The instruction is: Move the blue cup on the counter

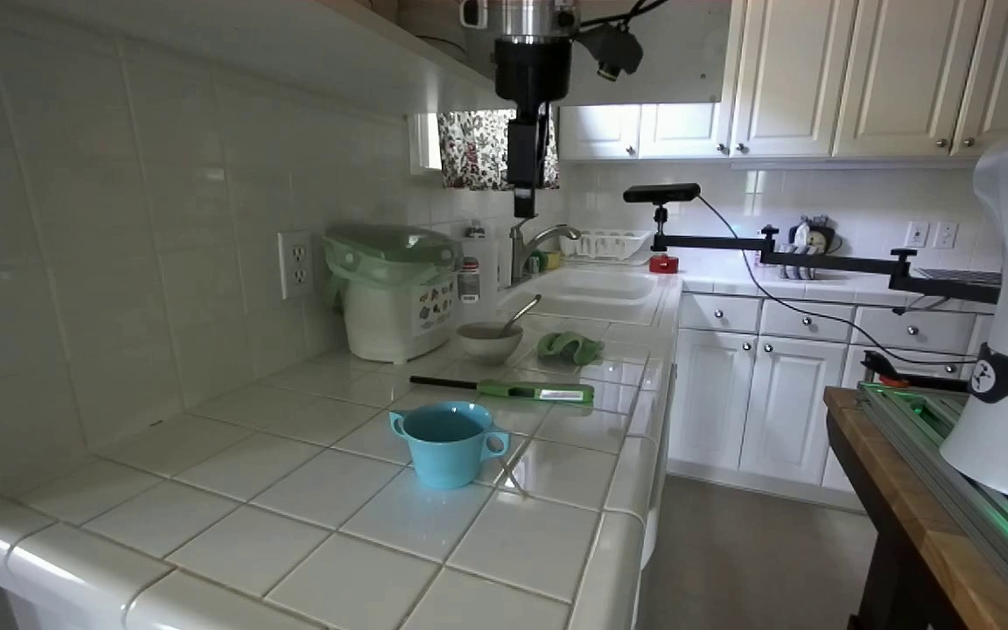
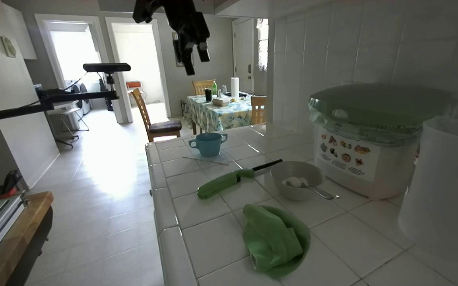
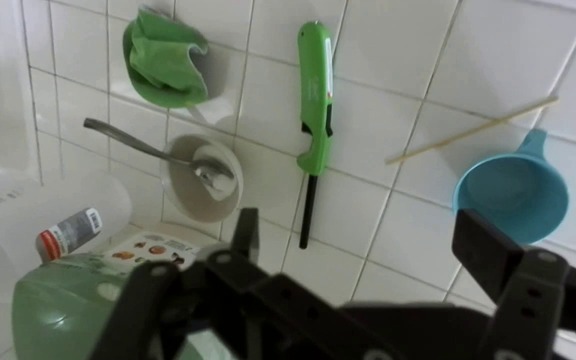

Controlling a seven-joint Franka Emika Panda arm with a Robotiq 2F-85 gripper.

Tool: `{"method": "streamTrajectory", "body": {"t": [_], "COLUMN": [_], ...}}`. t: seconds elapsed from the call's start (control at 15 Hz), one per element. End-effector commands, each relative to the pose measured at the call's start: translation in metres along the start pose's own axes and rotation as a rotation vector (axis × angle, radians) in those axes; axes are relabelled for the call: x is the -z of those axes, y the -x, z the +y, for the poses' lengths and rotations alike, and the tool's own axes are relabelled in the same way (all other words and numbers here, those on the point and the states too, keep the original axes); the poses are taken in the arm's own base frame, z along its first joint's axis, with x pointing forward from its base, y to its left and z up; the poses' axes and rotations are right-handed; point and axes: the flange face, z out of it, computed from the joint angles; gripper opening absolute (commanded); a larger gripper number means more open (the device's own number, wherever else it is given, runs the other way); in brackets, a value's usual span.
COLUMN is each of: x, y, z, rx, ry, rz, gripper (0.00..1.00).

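Observation:
The blue cup [image 1: 446,457] stands upright on the white tiled counter [image 1: 233,542], with a small handle on each side. It also shows in an exterior view [image 2: 209,145] and at the right of the wrist view [image 3: 513,195], where its inside looks empty. My gripper [image 1: 525,206] hangs high above the counter, pointing down and apart from the cup. It also shows at the top of an exterior view [image 2: 197,64]. In the wrist view my gripper [image 3: 358,217] is open, with nothing between its wide-apart fingers. The right finger covers a little of the cup's lower left rim.
A thin stick [image 3: 473,131] lies beside the cup. A green lighter [image 3: 314,95], a bowl with a spoon [image 3: 200,177] and a green cloth [image 3: 165,60] lie nearby. A green-lidded bin [image 1: 395,302] stands against the wall. An overhead cabinet [image 1: 294,52] juts out near the arm.

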Motion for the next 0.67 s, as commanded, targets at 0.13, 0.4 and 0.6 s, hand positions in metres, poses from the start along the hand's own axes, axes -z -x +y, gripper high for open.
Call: {"method": "streamTrajectory", "body": {"t": [0.13, 0.4, 0.6], "x": [-0.005, -0.008, -0.007], "y": [-0.009, -0.007, -0.007], "z": [-0.003, -0.004, -0.004], "rx": [0.142, 0.114, 0.119], "ry": [-0.198, -0.168, -0.169], "rz": [-0.171, -0.152, -0.157], "gripper": [1.00, 1.00, 1.00]}}
